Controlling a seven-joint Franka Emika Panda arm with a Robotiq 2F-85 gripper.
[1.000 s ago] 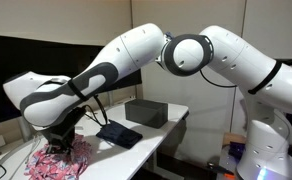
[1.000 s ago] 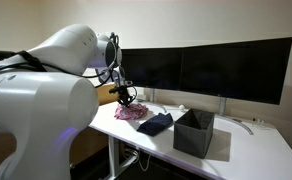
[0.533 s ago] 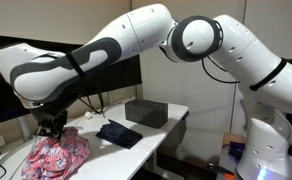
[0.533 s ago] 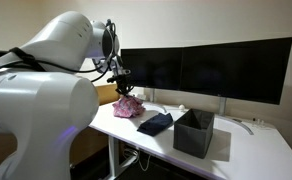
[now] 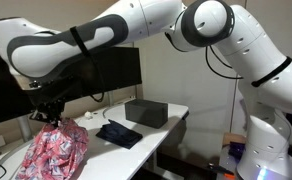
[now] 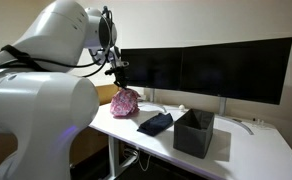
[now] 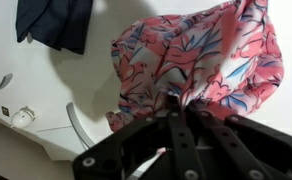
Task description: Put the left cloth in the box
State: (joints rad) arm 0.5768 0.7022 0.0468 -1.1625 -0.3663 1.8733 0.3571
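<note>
The pink patterned cloth (image 5: 54, 152) hangs bunched from my gripper (image 5: 48, 116), partly lifted, its bottom still on the white desk's end. It shows in both exterior views, and in an exterior view (image 6: 125, 101) it hangs under the gripper (image 6: 120, 84) in front of the monitors. In the wrist view the gripper (image 7: 176, 98) is shut on the cloth (image 7: 201, 55), which fills the upper right. The dark open box (image 5: 146, 112) stands further along the desk, also seen in an exterior view (image 6: 194, 132), apart from the gripper.
A dark blue cloth (image 5: 118, 133) lies flat on the desk (image 5: 171, 125) between the pink cloth and the box; it also shows in an exterior view (image 6: 156, 123) and in the wrist view (image 7: 54, 22). Monitors (image 6: 206, 70) line the back of the desk. Cables (image 7: 76, 125) lie on the desk.
The gripper has risen with the pink cloth, which was lying on the desk a second ago and now hangs with its lower part still on it.
</note>
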